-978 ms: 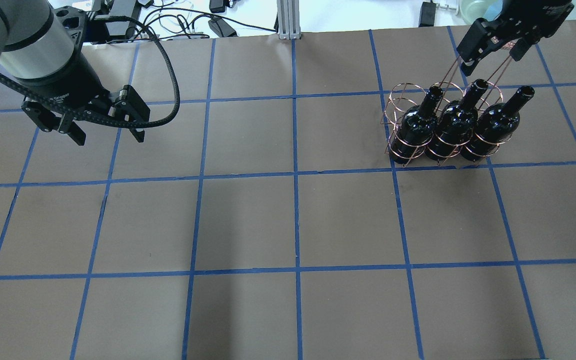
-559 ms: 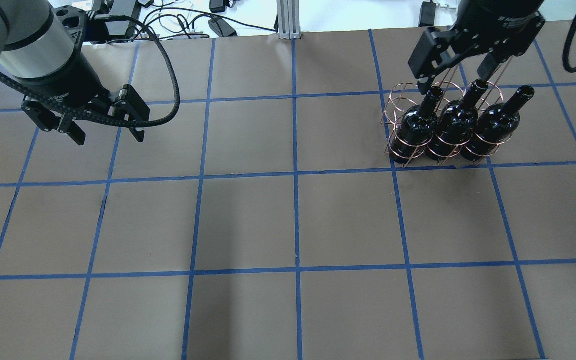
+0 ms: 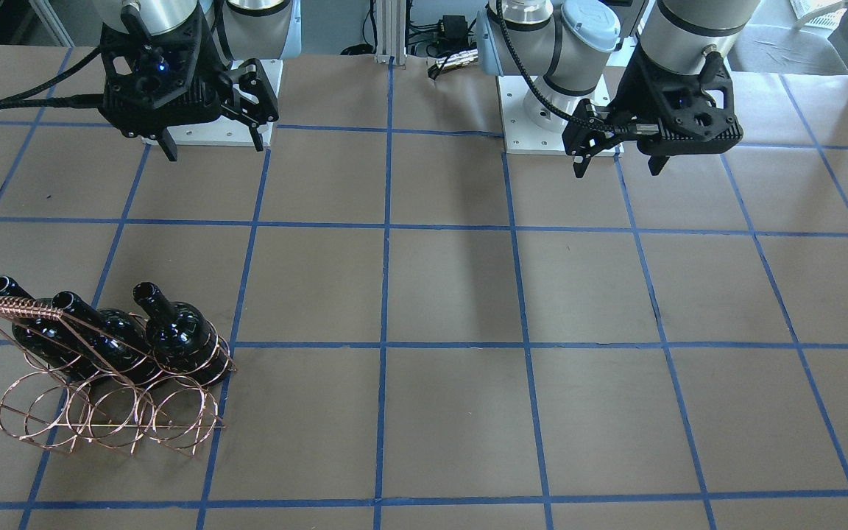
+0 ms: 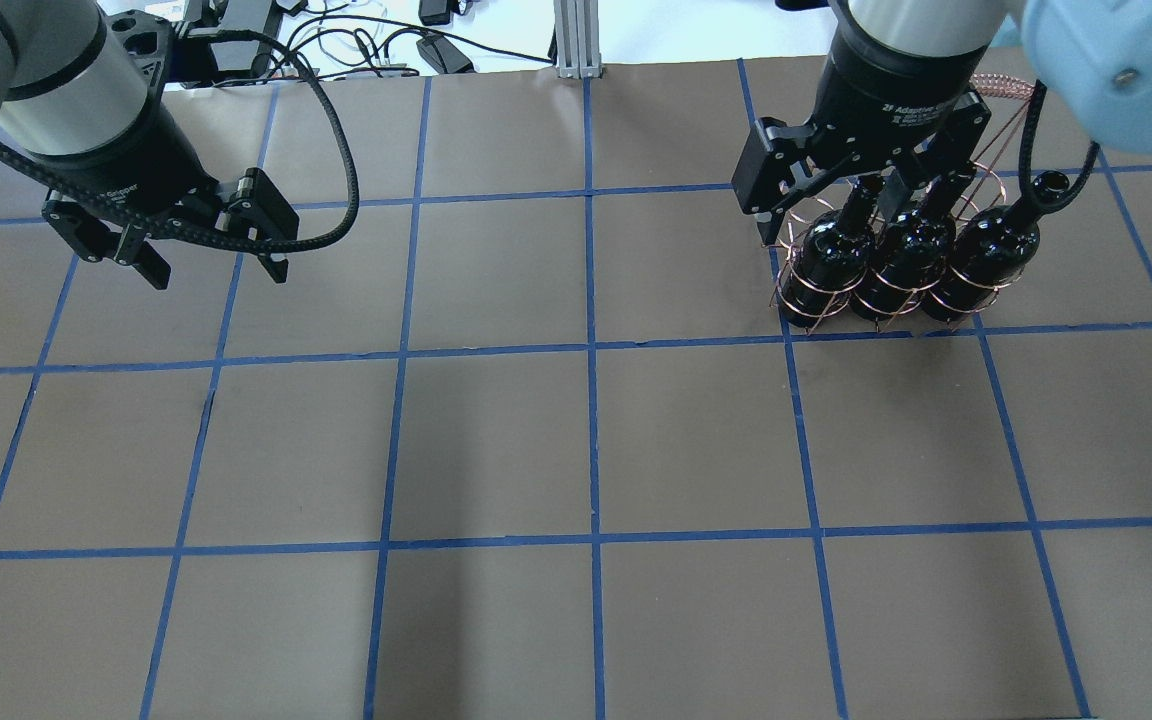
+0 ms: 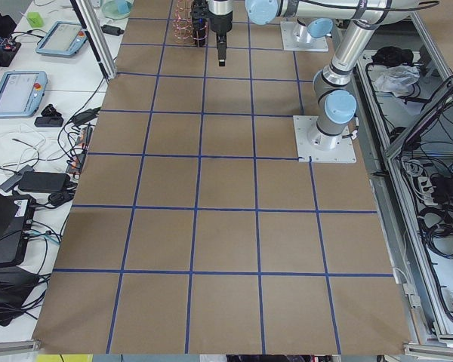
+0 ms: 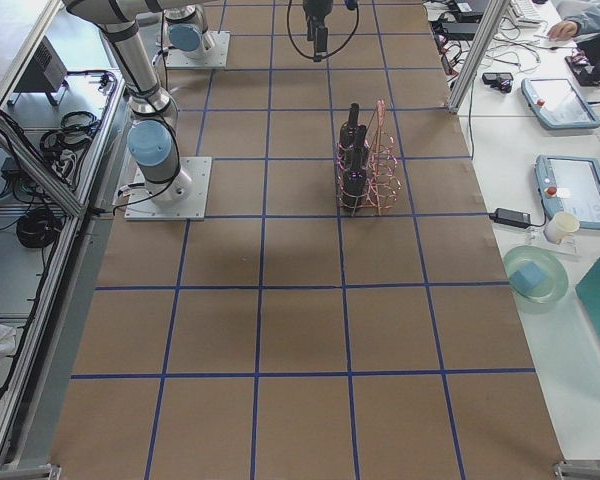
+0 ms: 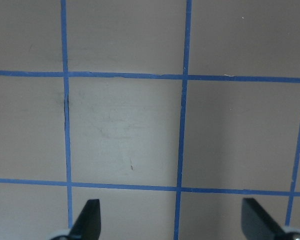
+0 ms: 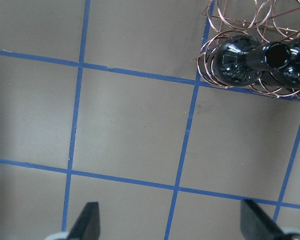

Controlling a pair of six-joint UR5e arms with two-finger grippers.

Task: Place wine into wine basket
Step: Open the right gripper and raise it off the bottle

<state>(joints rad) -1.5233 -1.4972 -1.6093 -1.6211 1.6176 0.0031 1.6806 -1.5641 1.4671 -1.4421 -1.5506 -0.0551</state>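
Overhead view, read left to right.

- The left gripper (image 4: 218,277) hung over the rear left part of the table (image 4: 496,440), well apart from the wine basket (image 3: 104,401) on the far right. Its fingers pointed down and were spread wide, with nothing between them. Its wrist camera showed only brown paper and blue tape lines between the fingertips.
- The right gripper (image 3: 215,147) hung high with its fingers pointing down, spread wide and holding nothing. From overhead its body overlapped the bottle necks. The front-facing view placed it back by the robot's base, well apart from the basket and touching no part of it. In the right wrist view the basket sat in the upper right corner, off to one side of the open fingers.
- The basket stood on the right rear part of the table. The first wine bottle (image 4: 829,258), second wine bottle (image 4: 904,255) and third wine bottle (image 4: 986,250) stood side by side in the ring row nearer the robot, mouths uncorked. They looked upright in the right side view.
- The coiled handle (image 3: 12,305) slanted up above the necks.
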